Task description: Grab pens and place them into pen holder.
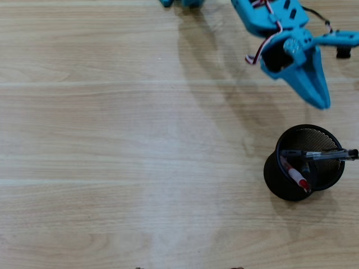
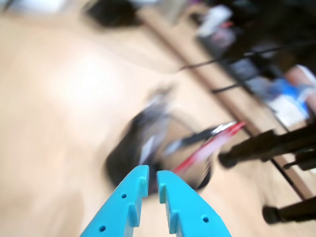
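Note:
The pen holder (image 1: pixel 280 178), a black wire-mesh cup, stands at the right of the wooden table in the overhead view. Pens are inside it: a red one (image 1: pixel 297 177) leans within, and a clear pen with dark ends (image 1: pixel 328 154) rests across the rim, sticking out to the right. My blue gripper (image 1: pixel 322 103) hovers above and behind the cup, tip pointing toward it, jaws together and holding nothing. The wrist view is motion-blurred. It shows the gripper (image 2: pixel 152 173) over the blurred holder (image 2: pixel 123 158) and the red pen (image 2: pixel 210 147).
The arm's blue body (image 1: pixel 269 17) fills the top right of the overhead view, with a small black part (image 1: pixel 343 54) beside it. In the wrist view, dark stand legs (image 2: pixel 266 145) reach onto the table on the right, and clutter lies past its edge.

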